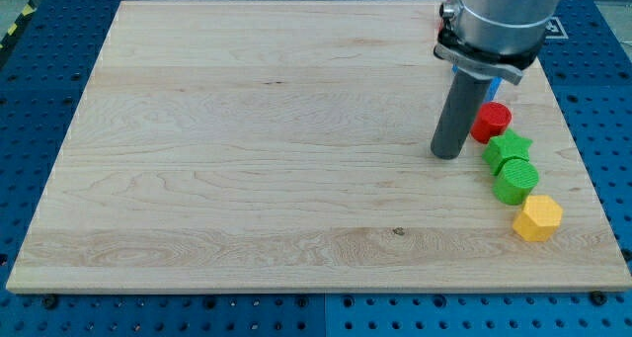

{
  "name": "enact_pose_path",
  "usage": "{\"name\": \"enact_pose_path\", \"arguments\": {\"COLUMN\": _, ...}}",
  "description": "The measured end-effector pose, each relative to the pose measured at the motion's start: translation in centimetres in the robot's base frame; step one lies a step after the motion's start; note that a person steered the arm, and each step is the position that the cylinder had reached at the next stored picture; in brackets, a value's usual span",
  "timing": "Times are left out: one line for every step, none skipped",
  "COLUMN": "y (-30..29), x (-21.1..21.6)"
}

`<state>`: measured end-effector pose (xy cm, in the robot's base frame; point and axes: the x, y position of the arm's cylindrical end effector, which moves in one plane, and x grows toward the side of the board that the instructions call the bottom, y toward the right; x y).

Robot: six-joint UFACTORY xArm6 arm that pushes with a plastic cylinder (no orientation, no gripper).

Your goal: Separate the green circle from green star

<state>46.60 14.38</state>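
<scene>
The green star lies near the board's right edge. The green circle sits just below it, touching it. My tip rests on the board to the left of the green star, a short gap away, at about its height. The rod rises from there to the arm's grey body at the view's top right.
A red circle lies just above the green star, right of the rod. A yellow hexagon lies below the green circle. A blue block is mostly hidden behind the arm. The wooden board sits on a blue perforated table.
</scene>
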Motion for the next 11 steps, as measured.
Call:
{"name": "enact_pose_path", "arguments": {"y": 1.0, "x": -0.1}}
{"name": "enact_pose_path", "arguments": {"y": 2.7, "x": -0.1}}
{"name": "enact_pose_path", "arguments": {"y": 4.7, "x": -0.1}}
{"name": "enact_pose_path", "arguments": {"y": 5.4, "x": 0.3}}
{"name": "enact_pose_path", "arguments": {"y": 5.4, "x": 1.8}}
{"name": "enact_pose_path", "arguments": {"y": 5.4, "x": 3.5}}
{"name": "enact_pose_path", "arguments": {"y": 5.4, "x": 4.8}}
{"name": "enact_pose_path", "arguments": {"y": 5.4, "x": 5.7}}
{"name": "enact_pose_path", "arguments": {"y": 4.2, "x": 5.2}}
{"name": "enact_pose_path", "arguments": {"y": 3.4, "x": 1.7}}
{"name": "enact_pose_path", "arguments": {"y": 3.9, "x": 0.4}}
